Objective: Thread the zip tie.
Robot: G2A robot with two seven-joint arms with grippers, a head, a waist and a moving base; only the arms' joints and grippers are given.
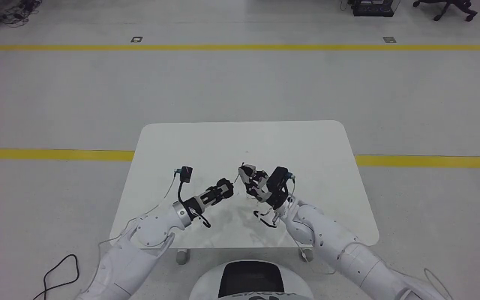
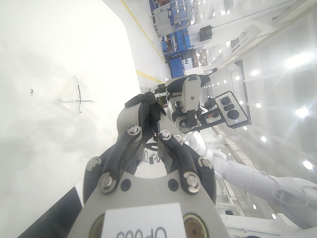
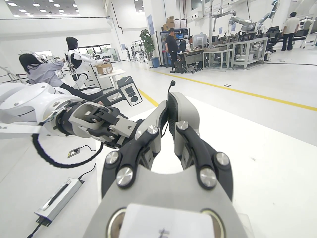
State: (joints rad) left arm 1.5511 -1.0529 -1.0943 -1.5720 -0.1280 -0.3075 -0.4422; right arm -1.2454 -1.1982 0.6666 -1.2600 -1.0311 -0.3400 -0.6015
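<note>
- Top view, worktop (image 1: 300,142): white, rounded at the corners; stands on a pale floor (image 1: 240,82) crossed by yellow lines (image 1: 240,47).
- Top view, left pincer (image 1: 227,185): hangs above the near middle of the worktop, pointed toward the other arm; looks pressed together.
- Top view, right pincer (image 1: 244,174): hangs just beside the left pincer, tips turned toward it, above the same part of the worktop.
- Left wrist view, left pincer (image 2: 148,106): presses its dark pads together in the air near the worktop (image 2: 62,38) edge; cannot tell whether anything lies between them.
- Left wrist view, right pincer: faces the left pincer from just past its tips, seen edge on.
- Left wrist view, clear wrapper (image 2: 70,92): lies flat on the worktop, well apart from both pincers; carries a few thin dark strips (image 2: 78,92).
- Left wrist view, small pale item (image 2: 31,92): lies on the worktop near the clear wrapper; too small to identify.
- Right wrist view, right pincer (image 3: 168,102): pinches the zip tie between ribbed pads, fingers closed on it.
- Right wrist view, zip tie (image 3: 172,83): black and thin; sticks out past the right pincer's tips with its small head at the free end, in the air above the worktop (image 3: 247,137); runs on between the fingers behind the pads.
- Right wrist view, left pincer: sits close alongside, tips hidden behind one finger of the right pincer; touching the zip tie or not, cannot tell.
</note>
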